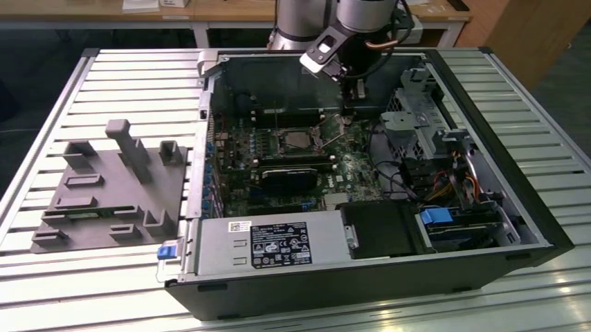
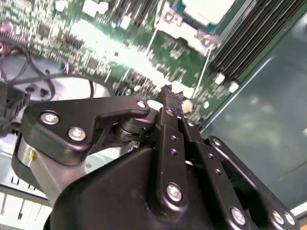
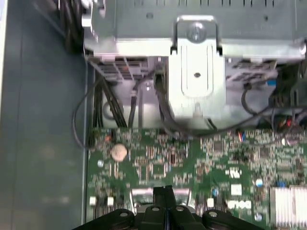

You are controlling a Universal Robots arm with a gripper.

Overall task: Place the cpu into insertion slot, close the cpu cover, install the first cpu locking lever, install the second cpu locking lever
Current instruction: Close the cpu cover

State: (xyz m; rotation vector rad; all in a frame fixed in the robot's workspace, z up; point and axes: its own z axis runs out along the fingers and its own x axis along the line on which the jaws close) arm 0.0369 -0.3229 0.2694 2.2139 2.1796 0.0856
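An open computer case (image 1: 540, 207) is laid on the desk (image 1: 111, 69), its motherboard (image 1: 356, 169) exposed. The hand (image 2: 168, 93) is poised just beside the insertion slot (image 1: 279, 142), on the exterior view's right of it, clenched, with nothing seen between its tips. The cpu (image 1: 298, 141) is seated in that slot. Small board parts beside the slot could be scraped if the tips were driven lower.
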